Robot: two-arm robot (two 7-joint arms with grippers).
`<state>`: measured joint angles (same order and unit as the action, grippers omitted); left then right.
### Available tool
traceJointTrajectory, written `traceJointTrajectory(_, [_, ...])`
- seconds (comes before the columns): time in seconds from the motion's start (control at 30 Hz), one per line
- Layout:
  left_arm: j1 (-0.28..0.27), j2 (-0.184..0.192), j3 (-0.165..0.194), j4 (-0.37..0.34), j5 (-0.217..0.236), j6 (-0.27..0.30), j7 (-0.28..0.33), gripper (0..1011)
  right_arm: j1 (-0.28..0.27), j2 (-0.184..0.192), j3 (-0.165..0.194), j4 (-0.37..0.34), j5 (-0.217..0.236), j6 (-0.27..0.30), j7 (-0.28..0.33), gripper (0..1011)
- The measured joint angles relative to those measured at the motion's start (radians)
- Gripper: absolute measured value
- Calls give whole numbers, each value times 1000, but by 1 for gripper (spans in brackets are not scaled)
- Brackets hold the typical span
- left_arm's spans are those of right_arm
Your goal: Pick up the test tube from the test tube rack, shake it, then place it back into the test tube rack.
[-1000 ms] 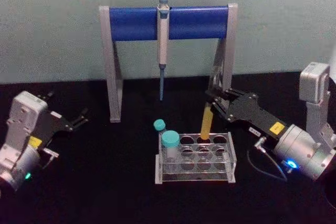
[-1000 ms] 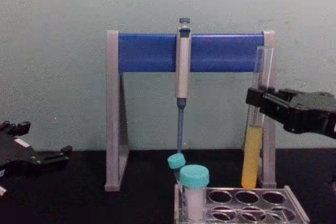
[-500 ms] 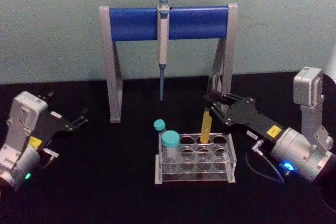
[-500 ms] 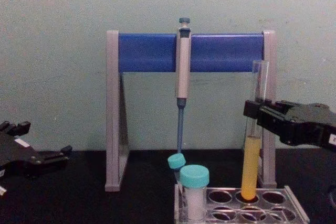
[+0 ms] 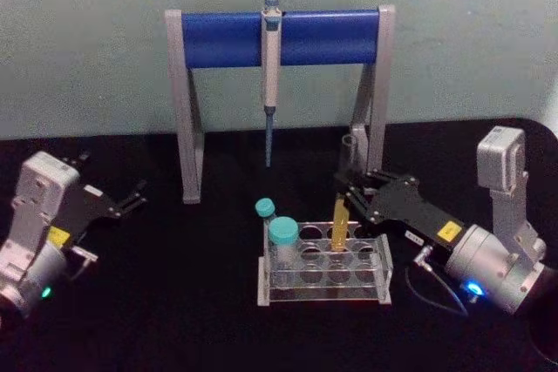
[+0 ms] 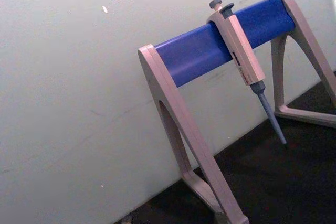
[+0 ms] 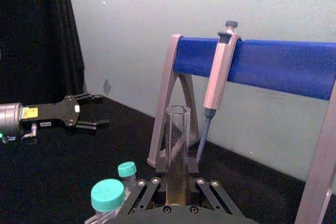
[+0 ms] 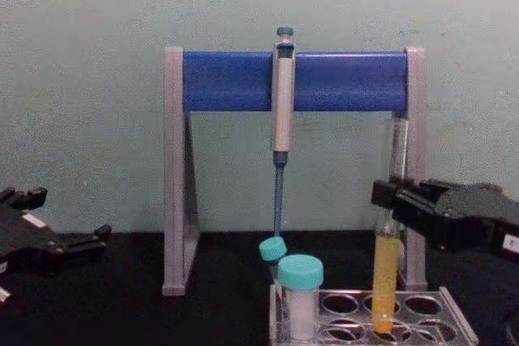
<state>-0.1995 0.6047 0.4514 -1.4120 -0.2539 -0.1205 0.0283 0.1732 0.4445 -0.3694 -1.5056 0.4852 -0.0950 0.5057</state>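
The test tube (image 5: 340, 219), clear glass with yellow-orange liquid in its lower part, stands upright with its bottom down in a back-row hole of the clear test tube rack (image 5: 323, 287). My right gripper (image 5: 349, 191) is shut on the tube's middle, reaching in from the right. From the chest, the tube (image 8: 385, 277) dips below the rack's top plate (image 8: 403, 318), with the right gripper (image 8: 391, 198) clamped just above the liquid. The right wrist view looks at the tube (image 7: 177, 145) from the side. My left gripper (image 5: 129, 198) rests open at the far left, away from the rack.
Two teal-capped vials (image 5: 282, 234) stand in the rack's left column. Behind the rack rises a grey-and-blue pipette stand (image 5: 279, 38) with a pipette (image 5: 270, 84) hanging from it. The stand's right leg (image 5: 377, 102) is just behind the tube.
My right gripper has come down with the tube. The tube's bottom went from hovering above the rack into a back-row hole. The left arm stayed still.
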Motion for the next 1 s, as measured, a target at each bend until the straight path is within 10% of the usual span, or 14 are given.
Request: traceJointTrajectory(1.0, [0, 0, 0, 0, 0, 0, 0, 1010, -14, -29, 0, 51, -24, 5, -18, 221])
